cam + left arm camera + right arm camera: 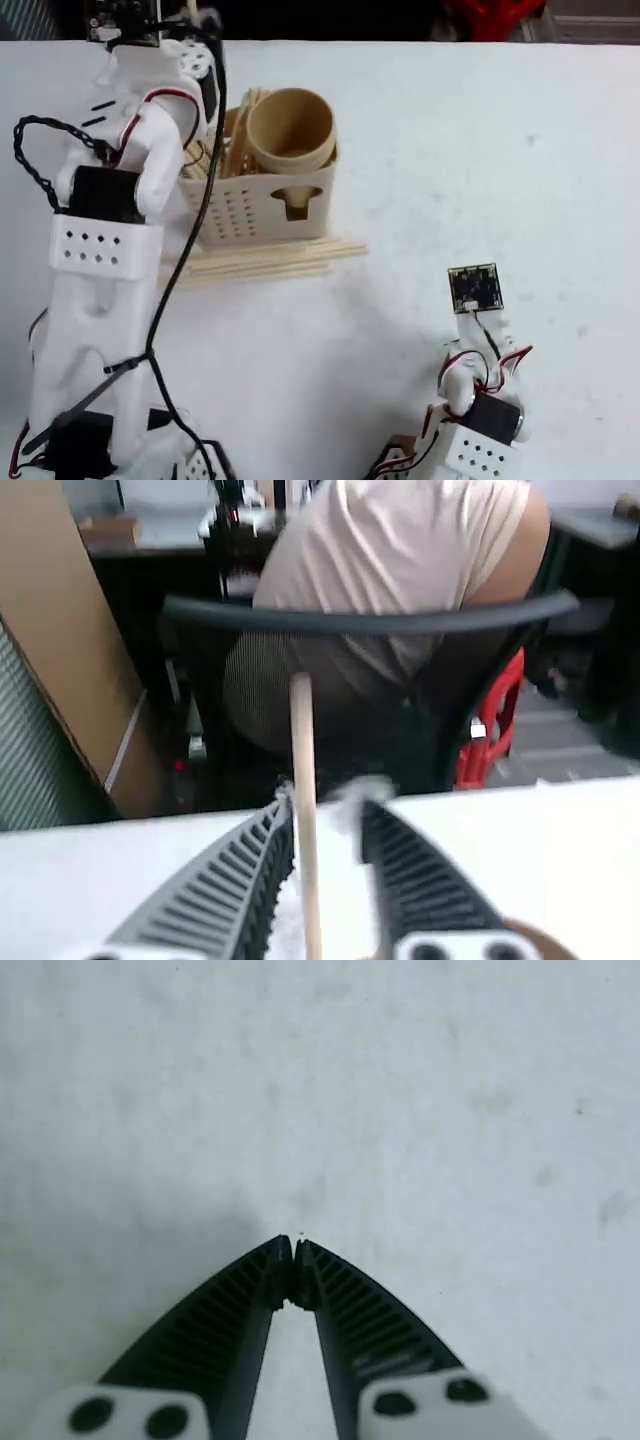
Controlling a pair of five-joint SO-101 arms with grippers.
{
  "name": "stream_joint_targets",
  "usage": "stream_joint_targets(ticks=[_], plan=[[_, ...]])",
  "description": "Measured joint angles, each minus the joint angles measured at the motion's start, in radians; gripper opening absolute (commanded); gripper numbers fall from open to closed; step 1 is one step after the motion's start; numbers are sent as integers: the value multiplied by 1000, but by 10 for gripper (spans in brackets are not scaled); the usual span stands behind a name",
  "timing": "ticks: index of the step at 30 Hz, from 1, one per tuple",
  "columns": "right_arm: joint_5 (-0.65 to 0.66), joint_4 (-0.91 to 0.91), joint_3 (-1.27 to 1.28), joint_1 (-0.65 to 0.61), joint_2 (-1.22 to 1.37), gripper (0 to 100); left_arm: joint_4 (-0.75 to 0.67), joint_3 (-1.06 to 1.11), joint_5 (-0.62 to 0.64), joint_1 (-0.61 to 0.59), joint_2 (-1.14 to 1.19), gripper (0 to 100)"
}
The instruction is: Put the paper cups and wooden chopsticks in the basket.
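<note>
Cups (290, 125) of paper stand nested in the right end of the basket (250, 210), so that part of the task looks done. A sheaf of standing chopsticks (232, 140) leans in the left end beside them. What is left lies on the bench (500, 150): the loose sticks (270, 257) lie flat in a bundle just in front of the basket's front wall and run along it. The left arm (100, 250) stretches up past the basket's left side. The left gripper (325, 800) has a single chopstick (302, 780) standing on end between its jaws. The jaws are spread wider than the stick, which rests against one jaw with a clear gap to the other, so I judge it loosely cradled or on the point of release, not pinched. Held on end like this, it would slide in beside the sticks that stand there. Whether it hangs over the basket's mouth I cannot tell. The right gripper (293, 1245) has its tips pressed together on nothing, over bare bench. The right arm (480, 420) is folded at the near right, well apart from the basket, probably to leave the left arm room.
</note>
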Motion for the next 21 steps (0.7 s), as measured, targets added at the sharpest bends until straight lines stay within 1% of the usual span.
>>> stream_joint_targets(ticks=[3, 6, 11, 13, 18, 20, 21], plan=[[0, 0, 0, 0, 0, 18, 38, 0, 0, -2, 0, 116], [0, 0, 0, 0, 0, 18, 69, 0, 0, -5, -23, 116], [0, 0, 0, 0, 0, 18, 189, 0, -8, 25, -183, 113], [0, 0, 0, 0, 0, 18, 285, -2, -80, 66, -270, 112], [0, 0, 0, 0, 0, 18, 580, 32, -356, 239, -427, 112], [0, 0, 0, 0, 0, 18, 667, 91, -407, 287, -460, 112], [0, 0, 0, 0, 0, 18, 684, 129, -420, 302, -471, 112]])
